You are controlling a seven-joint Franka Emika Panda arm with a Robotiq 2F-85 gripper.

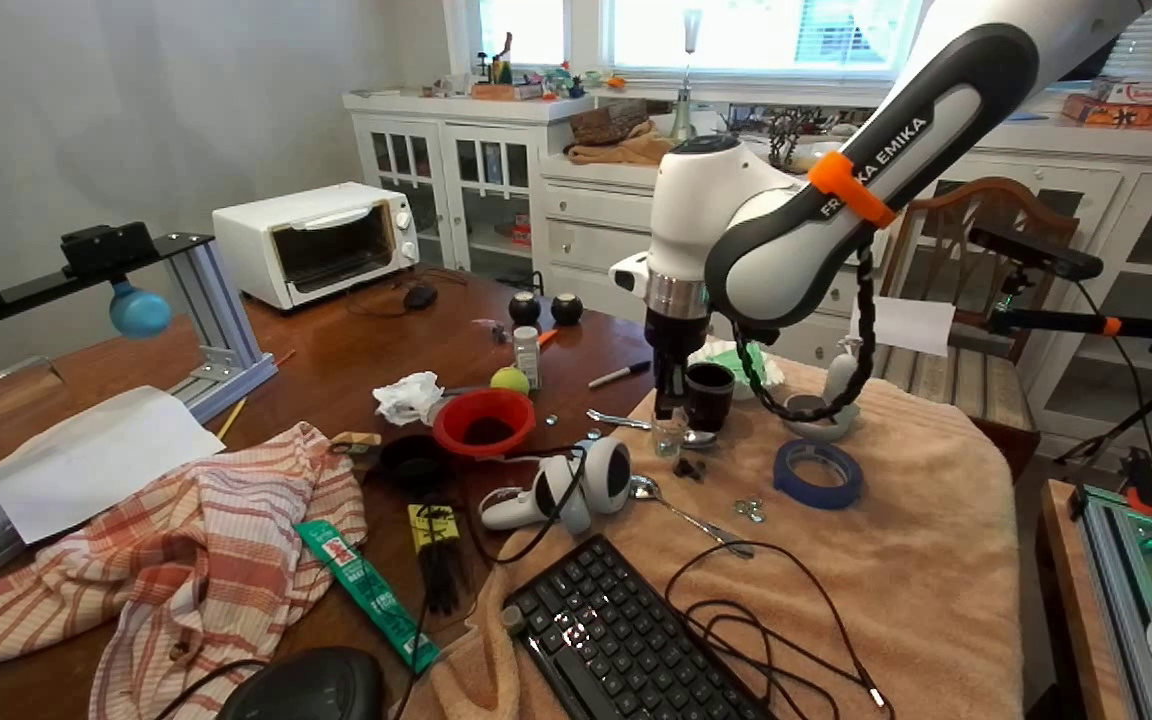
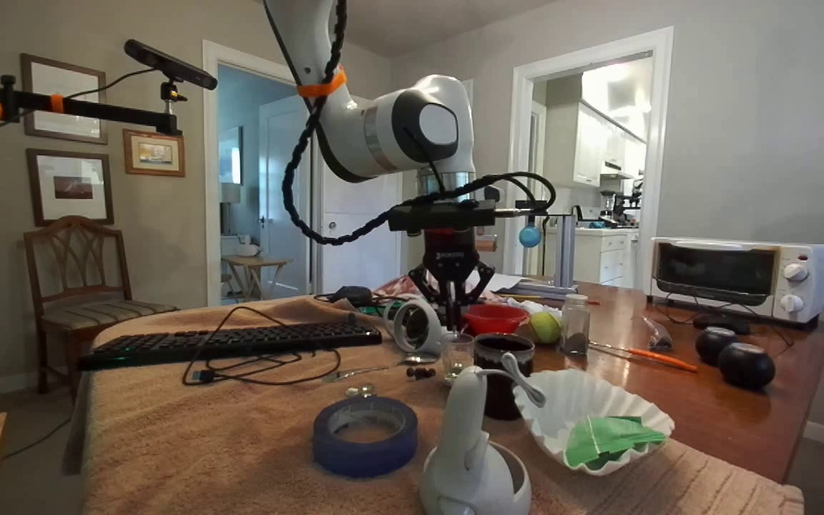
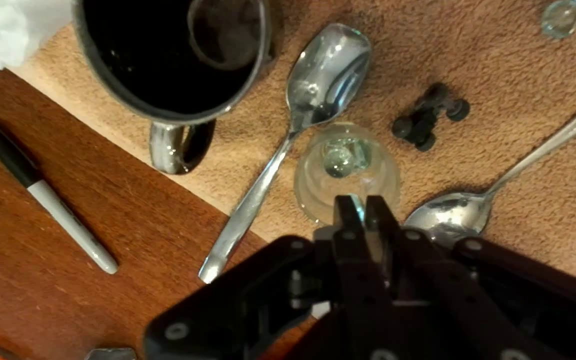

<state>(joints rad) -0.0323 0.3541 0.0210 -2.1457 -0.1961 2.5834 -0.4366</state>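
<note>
A small teal glass piece [image 3: 357, 208] is pinched between the tips of the gripper [image 3: 360, 204], just above a clear glass cup [image 3: 309, 177] holding other glass pieces [image 3: 339, 161], beside a spoon [image 3: 330, 70], a dark mug [image 1: 709, 402] and, farther out, a black-capped marker [image 3: 50, 200].

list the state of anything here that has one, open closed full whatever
End effector: closed, small teal piece between its fingertips
Glass cup: upright, glass pieces inside
Dark mug: upright, contents too dark to tell
Marker: capped
Toaster oven: closed
White dish: holding green item
Blue tape roll: lying flat
</note>
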